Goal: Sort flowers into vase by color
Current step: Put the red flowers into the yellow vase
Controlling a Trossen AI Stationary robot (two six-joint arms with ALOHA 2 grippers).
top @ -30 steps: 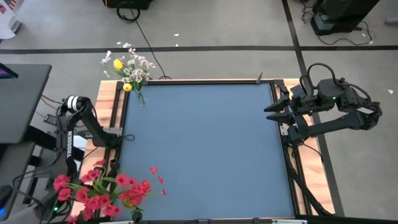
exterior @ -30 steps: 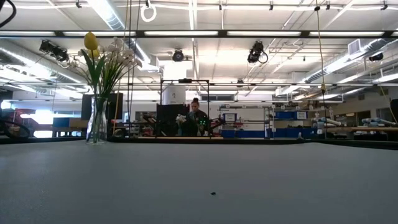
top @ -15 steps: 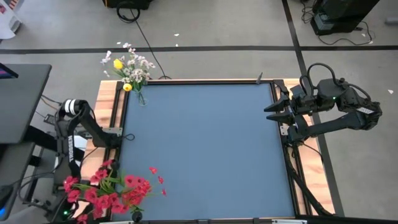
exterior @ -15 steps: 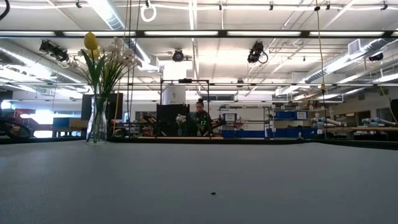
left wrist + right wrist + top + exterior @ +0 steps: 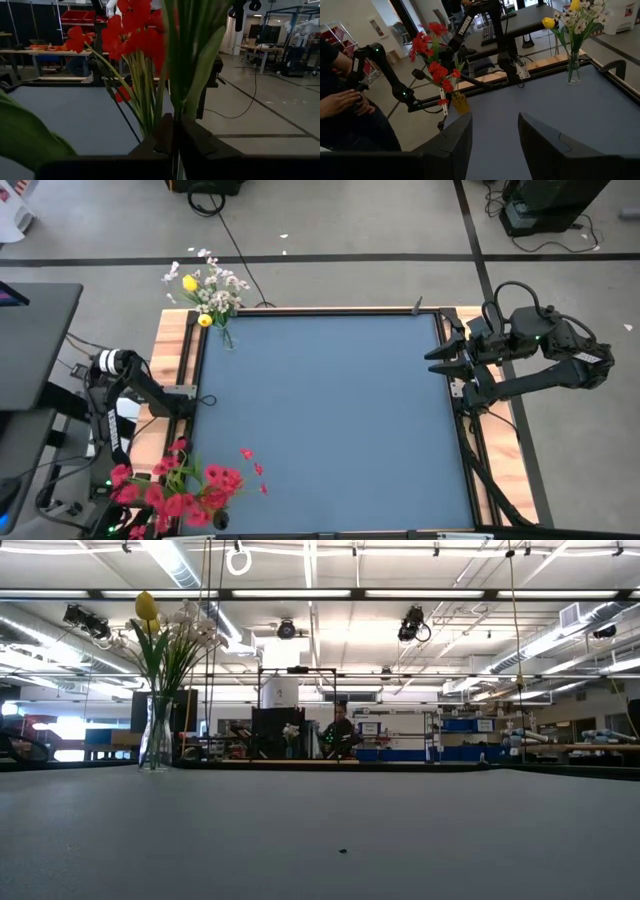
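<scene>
The blue table (image 5: 330, 420) lies bare between both arms, with a clear vase (image 5: 156, 732) of white and yellow flowers (image 5: 207, 286) at its far left corner. At the near left corner, the left gripper (image 5: 172, 137) pinches the green stems of the red flowers (image 5: 185, 492). The right gripper (image 5: 495, 132) hovers spread at the right edge.

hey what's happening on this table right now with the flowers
The left gripper, at the table's near-left corner, has its jaws shut on the stems of the red flowers, a bunch standing in a small yellowish vase. At the far-left corner stands a clear glass vase holding the white and yellow flowers. The right gripper waits open at the table's right edge. No loose flowers lie on the blue table.
</scene>
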